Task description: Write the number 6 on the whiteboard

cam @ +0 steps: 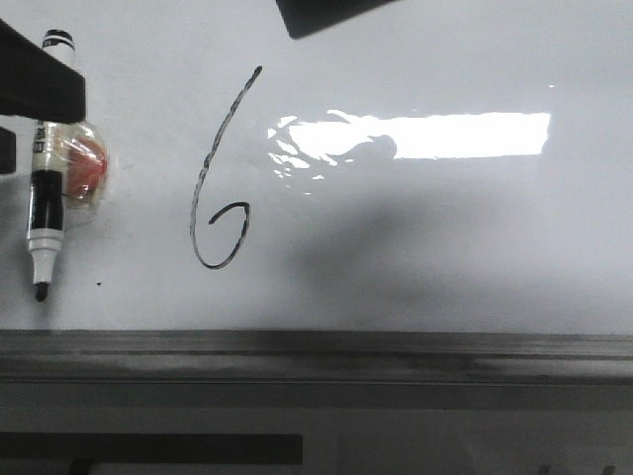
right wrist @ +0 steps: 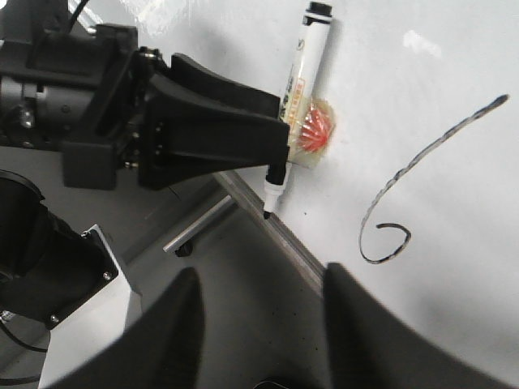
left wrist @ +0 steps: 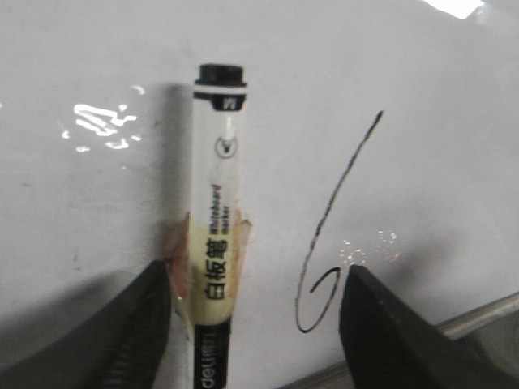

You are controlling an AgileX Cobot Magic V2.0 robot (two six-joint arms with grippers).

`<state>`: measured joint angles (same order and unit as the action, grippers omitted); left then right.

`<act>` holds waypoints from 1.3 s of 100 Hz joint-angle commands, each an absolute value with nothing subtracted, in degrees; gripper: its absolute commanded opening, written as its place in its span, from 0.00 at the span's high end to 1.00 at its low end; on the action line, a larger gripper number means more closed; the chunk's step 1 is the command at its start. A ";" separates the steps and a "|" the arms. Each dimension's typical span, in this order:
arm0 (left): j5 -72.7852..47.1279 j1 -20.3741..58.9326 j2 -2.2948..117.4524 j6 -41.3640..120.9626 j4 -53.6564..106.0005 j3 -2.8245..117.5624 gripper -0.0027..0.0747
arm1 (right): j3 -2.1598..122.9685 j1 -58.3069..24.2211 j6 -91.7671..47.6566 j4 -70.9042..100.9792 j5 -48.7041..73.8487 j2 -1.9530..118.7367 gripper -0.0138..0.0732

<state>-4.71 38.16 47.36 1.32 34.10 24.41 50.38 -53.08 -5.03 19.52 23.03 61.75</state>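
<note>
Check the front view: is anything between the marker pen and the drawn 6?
Yes: a tiny black dot on the whiteboard lies between the marker pen and the number 6.

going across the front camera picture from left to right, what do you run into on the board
Left gripper at the left edge, open around the marker pen → tiny black dot → the number 6 → bright rectangular glare on the whiteboard.
</note>
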 commanded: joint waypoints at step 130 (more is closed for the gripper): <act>0.00 38.02 10.24 9.22 23.27 7.93 0.99 | 5.79 -52.87 -5.71 14.24 -11.61 15.30 0.90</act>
